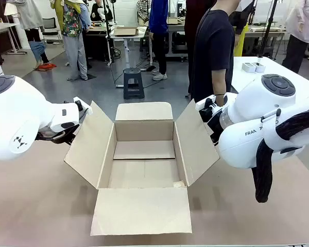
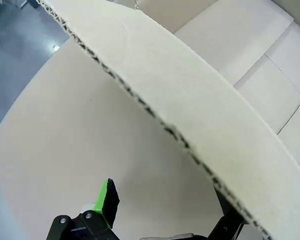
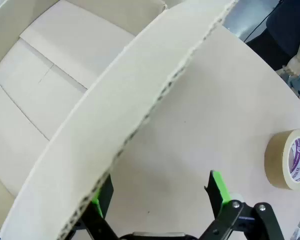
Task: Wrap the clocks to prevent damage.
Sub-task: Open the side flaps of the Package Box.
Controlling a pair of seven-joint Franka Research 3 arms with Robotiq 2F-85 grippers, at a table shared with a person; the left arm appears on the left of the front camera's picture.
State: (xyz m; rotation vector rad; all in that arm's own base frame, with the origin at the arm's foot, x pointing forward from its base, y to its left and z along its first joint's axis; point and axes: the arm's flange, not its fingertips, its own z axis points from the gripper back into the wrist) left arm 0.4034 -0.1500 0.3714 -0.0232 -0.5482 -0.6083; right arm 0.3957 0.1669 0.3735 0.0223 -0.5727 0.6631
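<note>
The clocks are out of view. An open cardboard box [image 1: 144, 154] stands in the middle of the table with all its flaps spread out and nothing inside. My left gripper [image 1: 78, 112] is at the box's left flap [image 2: 200, 115], open, with the flap's edge running over one of its fingers [image 2: 108, 199]. My right gripper [image 1: 208, 110] is at the right flap [image 3: 125, 115], also open. One of its green-padded fingers [image 3: 217, 187] is outside the flap and the other sits partly behind the cardboard.
A roll of brown tape [image 3: 288, 159] lies on the table to the right of the box. A person in a dark shirt [image 1: 213, 51] stands at the far side. Behind my right arm, small white trays [image 1: 252, 67] rest on a white table.
</note>
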